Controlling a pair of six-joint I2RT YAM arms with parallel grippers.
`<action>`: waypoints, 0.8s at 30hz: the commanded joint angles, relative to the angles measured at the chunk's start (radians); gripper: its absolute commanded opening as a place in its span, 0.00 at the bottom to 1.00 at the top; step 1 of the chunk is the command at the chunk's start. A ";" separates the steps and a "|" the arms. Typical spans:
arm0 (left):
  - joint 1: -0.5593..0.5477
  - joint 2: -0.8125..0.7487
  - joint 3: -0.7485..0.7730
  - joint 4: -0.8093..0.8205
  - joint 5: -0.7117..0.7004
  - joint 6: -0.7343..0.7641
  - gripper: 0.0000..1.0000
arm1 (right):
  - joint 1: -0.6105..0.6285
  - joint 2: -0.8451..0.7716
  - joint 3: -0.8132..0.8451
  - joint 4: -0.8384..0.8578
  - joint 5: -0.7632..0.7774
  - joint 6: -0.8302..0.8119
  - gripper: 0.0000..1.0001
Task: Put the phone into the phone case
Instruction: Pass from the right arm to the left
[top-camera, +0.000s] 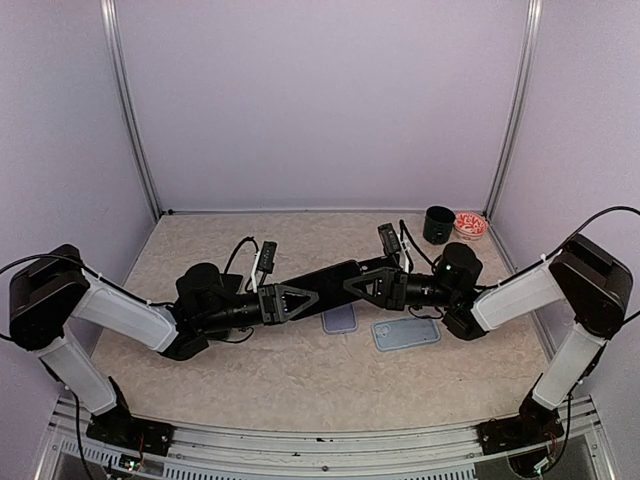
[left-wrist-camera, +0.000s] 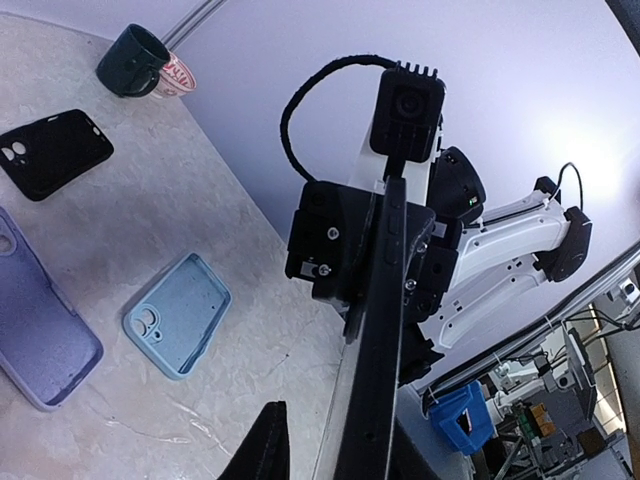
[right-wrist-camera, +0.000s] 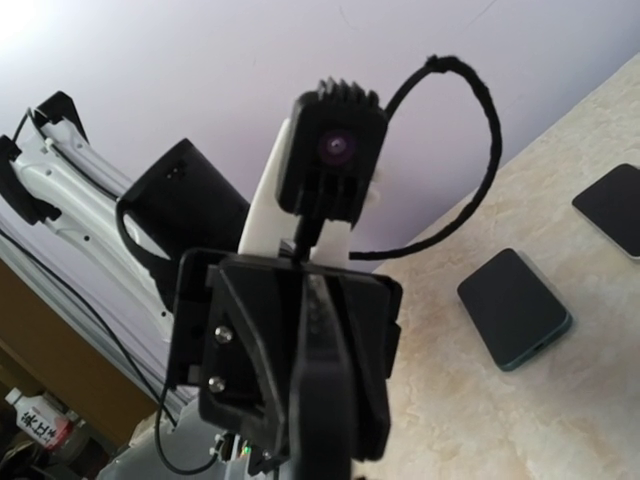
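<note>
A black phone (top-camera: 335, 280) hangs level above the table between my two grippers, edge-on in both wrist views (left-wrist-camera: 385, 330) (right-wrist-camera: 325, 400). My right gripper (top-camera: 372, 285) is shut on its right end, as the left wrist view shows (left-wrist-camera: 395, 265). My left gripper (top-camera: 298, 298) straddles the other end, still open. One of its fingers (left-wrist-camera: 262, 445) stands apart from the phone's side, and the other is hidden behind the phone. On the table lie a light blue phone case (top-camera: 405, 333) (left-wrist-camera: 178, 313), a purple case (top-camera: 340, 318) (left-wrist-camera: 40, 330) and a black case (left-wrist-camera: 55, 152), all hollow side up.
A dark mug (top-camera: 438, 224) (left-wrist-camera: 135, 60) and a red-and-white cup (top-camera: 470, 224) stand at the back right. Two more phones lie flat on the table in the right wrist view, one teal-edged (right-wrist-camera: 515, 308) and one dark (right-wrist-camera: 612, 208). Purple walls enclose the table.
</note>
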 joint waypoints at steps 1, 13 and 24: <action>-0.006 -0.017 0.004 0.013 -0.004 0.023 0.24 | 0.007 -0.034 0.020 -0.031 0.027 -0.037 0.00; -0.007 -0.031 -0.017 0.004 -0.014 0.040 0.05 | 0.007 -0.087 0.038 -0.169 0.040 -0.111 0.23; -0.005 -0.098 -0.037 -0.066 -0.044 0.082 0.02 | -0.001 -0.202 0.123 -0.560 0.106 -0.323 0.68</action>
